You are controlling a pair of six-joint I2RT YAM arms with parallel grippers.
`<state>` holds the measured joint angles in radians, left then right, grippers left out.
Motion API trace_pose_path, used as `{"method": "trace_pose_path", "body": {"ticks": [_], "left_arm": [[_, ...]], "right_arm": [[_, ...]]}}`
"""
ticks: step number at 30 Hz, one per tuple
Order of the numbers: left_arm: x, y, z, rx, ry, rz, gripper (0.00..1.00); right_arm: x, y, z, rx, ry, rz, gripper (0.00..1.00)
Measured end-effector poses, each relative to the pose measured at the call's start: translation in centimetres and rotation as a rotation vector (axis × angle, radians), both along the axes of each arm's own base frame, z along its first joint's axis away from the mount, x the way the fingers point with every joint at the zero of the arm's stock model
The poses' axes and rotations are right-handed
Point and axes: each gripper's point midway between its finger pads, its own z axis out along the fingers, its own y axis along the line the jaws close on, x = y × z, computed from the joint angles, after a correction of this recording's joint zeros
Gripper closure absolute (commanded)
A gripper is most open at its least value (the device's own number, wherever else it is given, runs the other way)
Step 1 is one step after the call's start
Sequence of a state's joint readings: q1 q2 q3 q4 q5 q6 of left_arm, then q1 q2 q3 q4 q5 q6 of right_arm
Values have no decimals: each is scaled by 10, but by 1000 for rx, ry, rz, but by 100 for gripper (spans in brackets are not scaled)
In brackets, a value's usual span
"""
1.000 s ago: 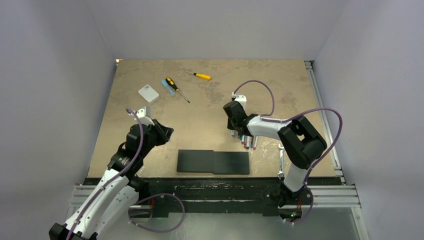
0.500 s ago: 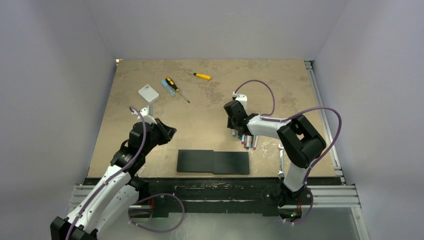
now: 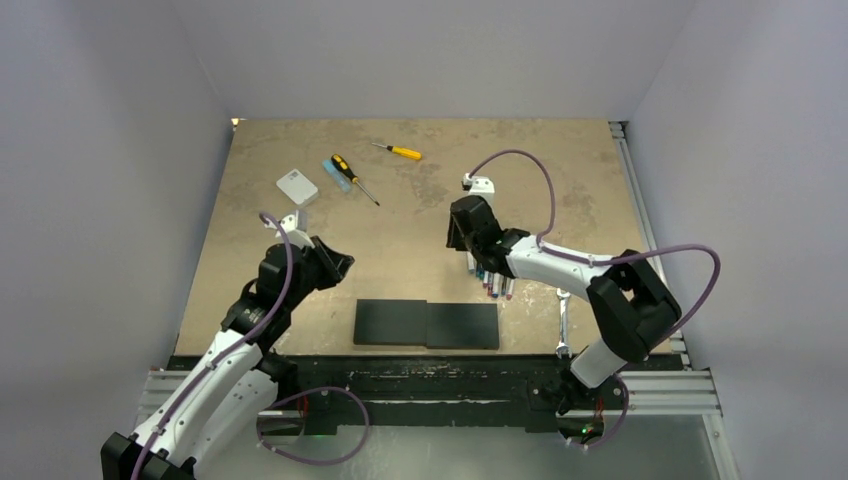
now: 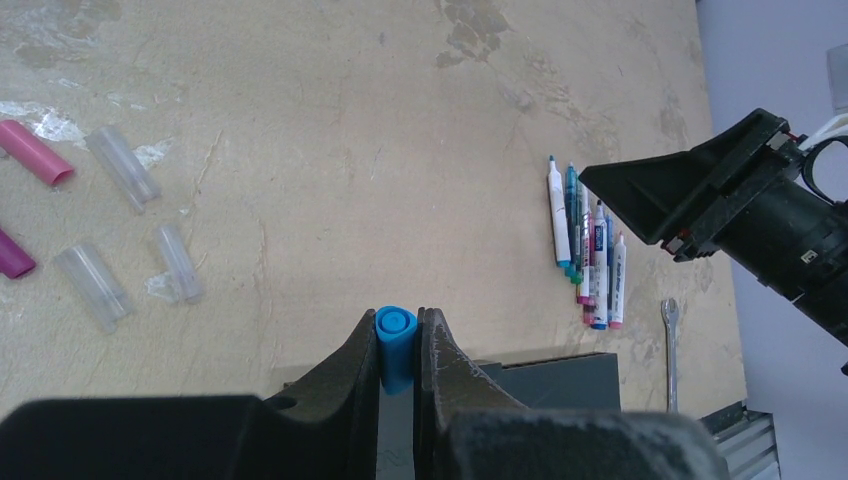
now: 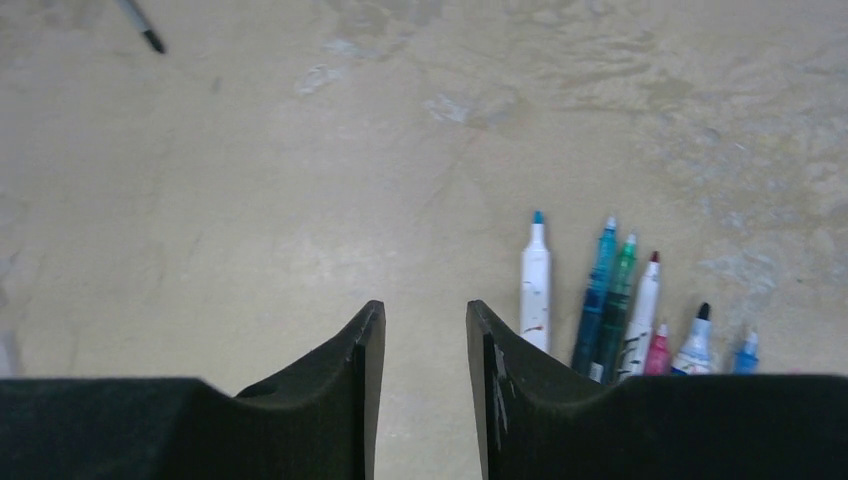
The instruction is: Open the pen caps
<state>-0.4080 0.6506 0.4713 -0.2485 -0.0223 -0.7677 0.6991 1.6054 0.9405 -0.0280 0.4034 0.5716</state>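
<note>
blue pen cap [image 4: 396, 342] is pinched between the jaws of your left gripper [image 4: 398, 322], its round end poking out past the fingertips. magenta caps [image 4: 33, 153] and clear caps [image 4: 122, 166] lie loose on the table, well off to the left of those jaws. your right gripper [image 5: 425, 325] has its jaws a little apart with nothing between them. the pens [image 5: 600, 290] lie in a row just right of them, tips apparently bare, near ends hidden.
</note>
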Motion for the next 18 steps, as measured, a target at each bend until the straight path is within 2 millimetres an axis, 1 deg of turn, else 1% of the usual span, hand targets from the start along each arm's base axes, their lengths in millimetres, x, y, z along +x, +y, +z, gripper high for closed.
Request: {"method": "trace_pose_path", "body": {"ticks": [2, 4, 6, 8, 10, 12, 13, 14, 18], "left_arm": [[0, 0, 0, 0, 0, 0, 100], [0, 0, 0, -2, 2, 3, 100], [0, 1, -1, -3, 6, 8, 100], [-1, 2, -2, -1, 12, 15, 100], [-2, 4, -4, 2, 20, 26, 100], [-3, 8, -5, 11, 27, 40, 100], [-4, 10, -7, 18, 33, 49, 100], [-4, 12, -8, 26, 38, 59, 100], [-4, 20, -12, 56, 60, 94, 100]], "right_arm": [[-3, 13, 7, 25, -14, 47, 74], [-5, 24, 5, 42, -9, 88, 80], [-5, 35, -4, 47, 19, 127, 84], [-3, 41, -20, 43, 57, 143, 85], [-3, 39, -39, 29, 100, 141, 86], [-3, 31, -57, 9, 144, 126, 86], [-1, 26, -62, 5, 155, 113, 86], [3, 24, -61, 12, 148, 102, 85], [8, 14, -63, 11, 149, 73, 85]]}}
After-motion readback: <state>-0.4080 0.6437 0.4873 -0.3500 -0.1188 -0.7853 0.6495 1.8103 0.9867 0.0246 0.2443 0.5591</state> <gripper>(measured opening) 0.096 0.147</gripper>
